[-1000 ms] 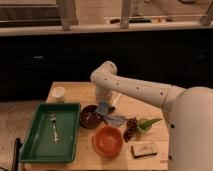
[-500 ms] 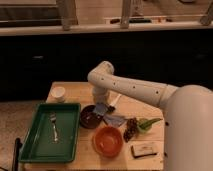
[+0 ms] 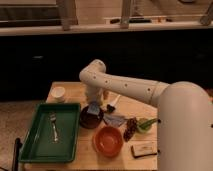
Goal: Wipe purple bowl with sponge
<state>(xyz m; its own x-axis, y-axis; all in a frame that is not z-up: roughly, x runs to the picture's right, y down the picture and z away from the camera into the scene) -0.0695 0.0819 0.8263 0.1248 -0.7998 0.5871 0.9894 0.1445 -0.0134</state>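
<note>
One camera sits high beside the robot's big white rounded body [image 3: 186,127], looking down and forward over the light wooden table [image 3: 138,108]. The gripper [image 3: 94,104] hangs near the middle, fairly far off.

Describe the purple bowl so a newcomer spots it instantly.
Start at the green tray on the wooden table. The purple bowl sits just off its right edge, under the gripper. It is dark, almost black, unlike the bright orange bowl nearer the camera.
</note>
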